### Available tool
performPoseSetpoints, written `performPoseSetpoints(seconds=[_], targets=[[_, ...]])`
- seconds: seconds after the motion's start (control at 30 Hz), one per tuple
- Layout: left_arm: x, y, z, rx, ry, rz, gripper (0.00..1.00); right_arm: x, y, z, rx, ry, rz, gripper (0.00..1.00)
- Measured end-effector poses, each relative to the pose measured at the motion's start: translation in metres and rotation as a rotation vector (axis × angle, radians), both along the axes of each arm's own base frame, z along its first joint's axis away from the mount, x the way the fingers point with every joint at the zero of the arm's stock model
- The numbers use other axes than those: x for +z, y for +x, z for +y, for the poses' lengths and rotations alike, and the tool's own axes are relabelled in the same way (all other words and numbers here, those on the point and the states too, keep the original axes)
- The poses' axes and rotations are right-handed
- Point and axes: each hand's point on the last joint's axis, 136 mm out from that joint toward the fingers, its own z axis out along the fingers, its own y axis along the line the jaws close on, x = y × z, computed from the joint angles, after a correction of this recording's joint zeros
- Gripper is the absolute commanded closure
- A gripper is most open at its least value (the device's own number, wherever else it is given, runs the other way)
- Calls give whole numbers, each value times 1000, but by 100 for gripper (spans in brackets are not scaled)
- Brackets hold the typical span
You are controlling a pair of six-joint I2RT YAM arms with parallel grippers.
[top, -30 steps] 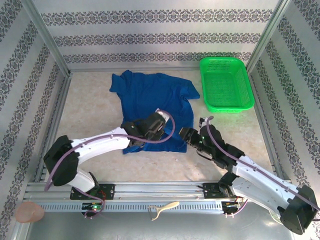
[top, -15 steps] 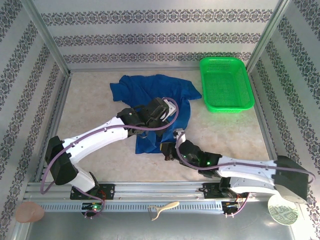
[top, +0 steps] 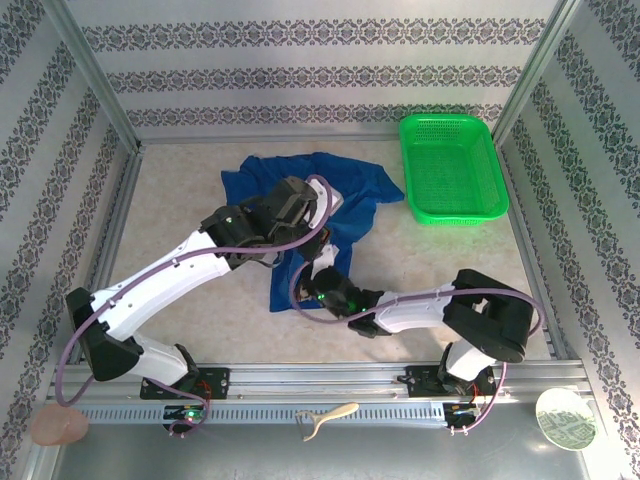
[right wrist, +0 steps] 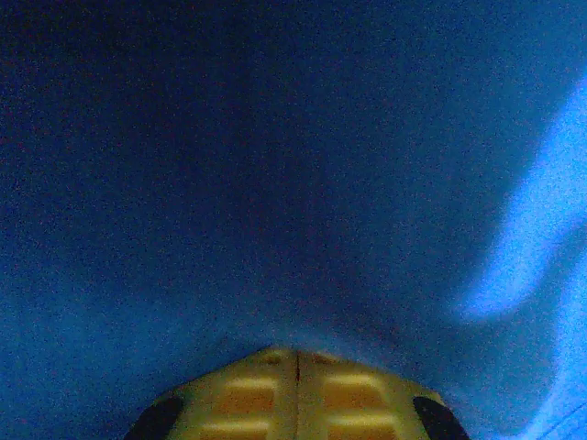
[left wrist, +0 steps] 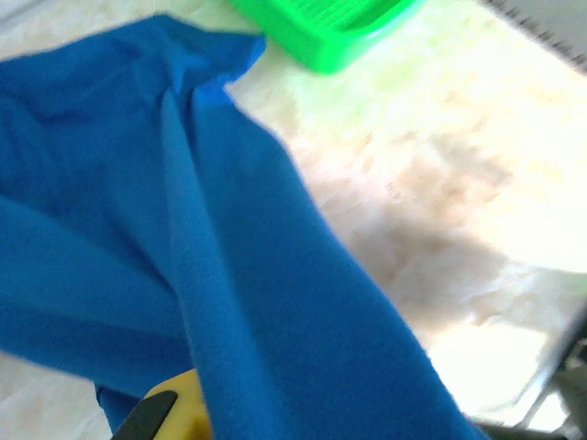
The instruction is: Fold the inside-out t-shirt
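Note:
The inside-out t-shirt (top: pixel 350 185) is royal blue and lies bunched at the table's middle, with a strip running down toward the near side. My left gripper (top: pixel 320 222) is shut on a fold and holds it off the table. In the left wrist view the cloth (left wrist: pixel 275 275) drapes over one yellow finger (left wrist: pixel 170 417). My right gripper (top: pixel 304 290) is at the shirt's near end. Its yellow fingers (right wrist: pixel 248 394) are pressed together, shut on the blue cloth (right wrist: pixel 275 165) that bulges just ahead of their tips.
A green plastic basket (top: pixel 452 165) stands at the back right, also seen as the green basket (left wrist: pixel 321 23) in the left wrist view. Patterned walls enclose the table on three sides. A metal rail (top: pixel 320 385) runs along the near edge.
The shirt lay flat a second ago and is bunched now. My left gripper has lifted its fold almost straight up. My right arm swung left to the near hem and closed.

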Motion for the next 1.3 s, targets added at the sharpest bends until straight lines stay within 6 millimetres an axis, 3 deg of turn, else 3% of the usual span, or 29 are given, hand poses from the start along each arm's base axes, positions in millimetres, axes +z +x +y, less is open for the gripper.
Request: performPoseSetpoints(seconds=[0.1,0.33,0.5,0.6,0.7,0.87,0.93,1.1,1.2,1.3], targets=[[16,-3,-6,-26,-45,-5,100,-12,-13,5,18,-44,-3,100],[16,-8,-9,-48,-53,14,100,-45,-1,-9,-39,-162,32,100],[13,-8,-9,-50,-47,21,100,-37,7,15,-26,-197,30,100],[12,-8,-9,-50,-43,25,100,-32,14,17,-37,-173,45,100],[11,-9,-9,-50,-41,27,100,-40,41,-5,-108,-148,115,100],[15,-15,-5,-48,-63,41,100,-50,103,-65,-284,-46,243,100],[20,-21,-2,-50,-88,47,100,-51,113,-74,-307,-13,278,100],[35,-37,4,-62,-162,67,100,-46,114,-56,-265,40,339,100],[39,-41,-1,-75,-198,88,100,-42,114,-40,-243,62,355,100],[40,-44,-9,-89,-230,117,100,-48,114,-37,-262,77,394,99]])
